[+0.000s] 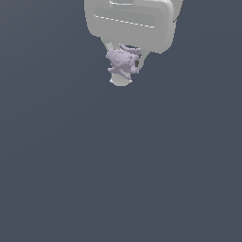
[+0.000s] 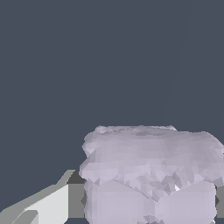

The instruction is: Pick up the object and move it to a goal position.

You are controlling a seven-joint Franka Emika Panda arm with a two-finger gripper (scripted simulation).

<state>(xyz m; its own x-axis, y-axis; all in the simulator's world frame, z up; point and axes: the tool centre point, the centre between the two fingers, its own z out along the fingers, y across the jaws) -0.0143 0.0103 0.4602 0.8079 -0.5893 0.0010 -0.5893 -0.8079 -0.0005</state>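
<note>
The pick-up part looks done, I think. The object (image 1: 124,63), a small lumpy pale purple-grey thing, sits right under the big white gripper (image 1: 125,71) of the robot arm (image 1: 130,21), and the fingers (image 1: 120,81) seem to be pinching it from both sides. One pale finger tip pokes out just below the lump in the exterior view. A dark pad shows at the lump's side too.

What's left: carrying it to the goal spot & stopping there. No goal mark shows in either pic, so I can't tell how near it is. Also no counter or floor edge shows, only flat dark blue-grey all around, so I can't say how high the lump is or if it's lifted at all.

Exterior view vs wrist view:
- Exterior view shows the whole gripper body over the lump, and how tiny the lump is next to it. It sits near the top of that pic, w/ lots of plain space below.
- Wrist view is super close. The object (image 2: 151,175) fills a big part of it, and you can see its bumpy, blocky skin. A white finger (image 2: 43,205) and dark pads touch its sides, which the exterior view shows only a bit.
</note>
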